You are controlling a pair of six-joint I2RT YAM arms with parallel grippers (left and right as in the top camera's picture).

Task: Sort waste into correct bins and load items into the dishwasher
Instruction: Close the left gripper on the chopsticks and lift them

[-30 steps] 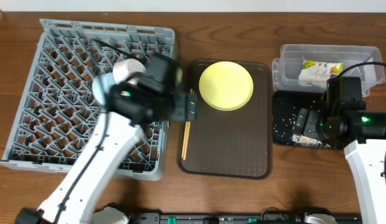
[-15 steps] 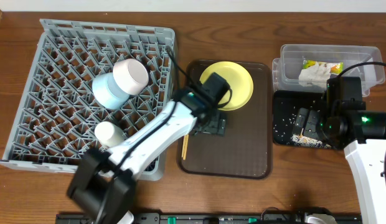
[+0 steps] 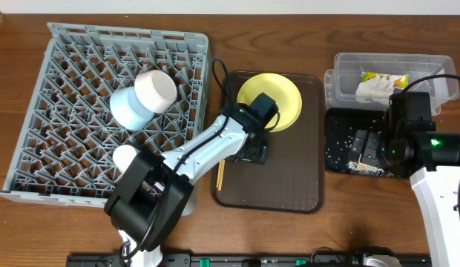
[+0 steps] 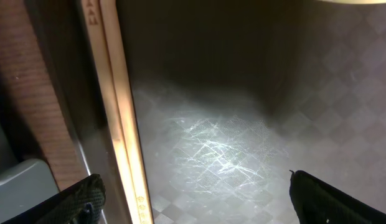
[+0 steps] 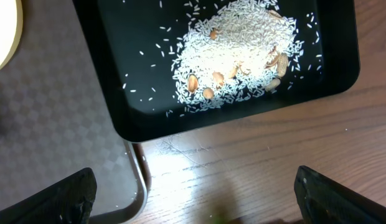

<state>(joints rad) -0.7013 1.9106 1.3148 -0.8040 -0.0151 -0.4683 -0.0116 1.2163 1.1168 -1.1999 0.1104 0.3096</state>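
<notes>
The sorting is not finished yet. The wrapper (image 3: 380, 76) and tissue (image 3: 372, 91) lie in the clear tub (image 3: 349, 63). The rice crumbs (image 5: 233, 53) sit heaped in the black tray (image 5: 137, 118), just ahead of the right gripper (image 5: 199, 202), which hangs wide open and empty over the tray's near rim and the bare wood. In the dish rack (image 3: 59, 89), off to the side of the left gripper (image 4: 193, 205), the blue bowl (image 3: 126, 110), white bowl (image 3: 157, 89) and small cup (image 3: 128, 157) are loaded. What is left lies on the brown serving tray (image 3: 289, 178): the plate (image 3: 282, 93) just beyond that gripper, and the chopsticks (image 4: 121, 124) running beneath it, close inside one fingertip. Its fingers are spread wide and hold nothing, so the chopsticks seem to be the step in hand, with the plate to follow.
</notes>
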